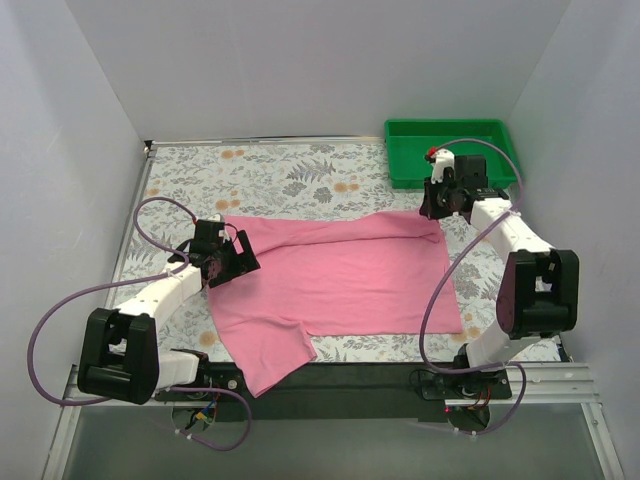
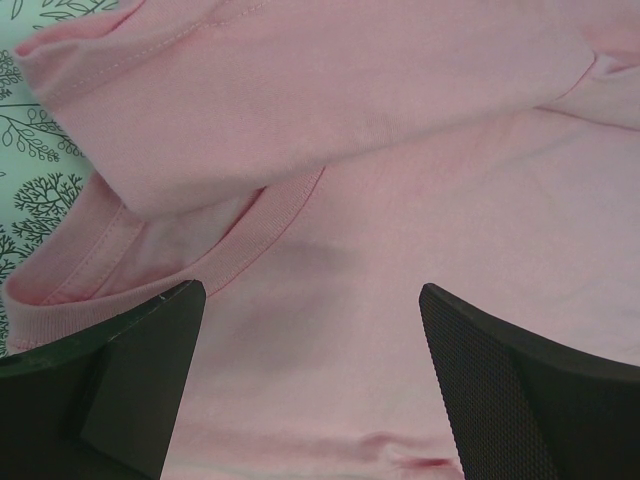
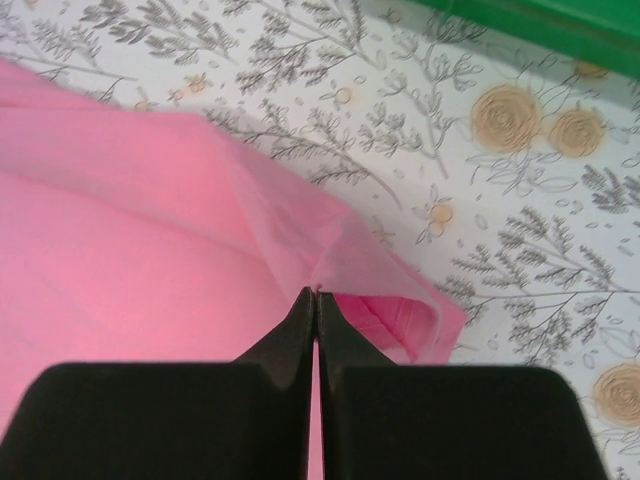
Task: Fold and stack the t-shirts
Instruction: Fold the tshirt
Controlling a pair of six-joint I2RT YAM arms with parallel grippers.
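Back wall (image 1: 320,60): plain white panel, standing straight up behind the table.
Left wall (image 1: 60,150): plain white, a shade greyer towards the near end.
Right wall (image 1: 590,120): plain white, slanting outward in the top view.
Table cover (image 1: 280,175): pale cloth printed with grey ferns, leaves and tan flowers, lying flat.
Front edge (image 1: 350,378): black bar with a silver metal rail (image 1: 575,385) beside it.
Light: soft and even, with faint shadows.

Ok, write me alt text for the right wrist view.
The right claw, shut, pinches a thin raised fold at the corner of the pink t-shirt. The shirt lies on a floral table cover, and the edge of a green tray shows at the top right.
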